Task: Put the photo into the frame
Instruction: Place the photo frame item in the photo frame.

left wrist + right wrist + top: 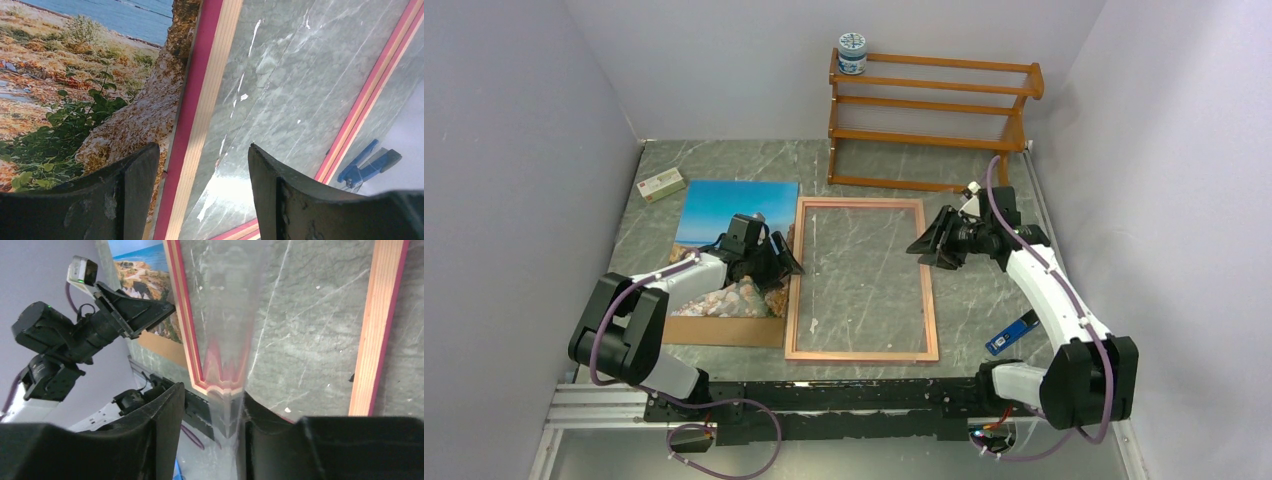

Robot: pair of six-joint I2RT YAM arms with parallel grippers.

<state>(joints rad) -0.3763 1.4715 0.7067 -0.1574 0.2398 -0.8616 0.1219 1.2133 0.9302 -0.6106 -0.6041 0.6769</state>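
The frame lies flat mid-table with its pale wood back up; its pink edge shows in the left wrist view. The photo lies face up to its left, on a brown panel. My left gripper is open, its jaws either side of the frame's left rail, beside the photo. My right gripper is open high above the frame. In the right wrist view the clear pane rises edge-on between my jaws, close to the right finger.
An orange-brown wooden rack stands at the back with a small jar on top. A small box lies at the back left. A blue tool lies right of the frame, also in the left wrist view.
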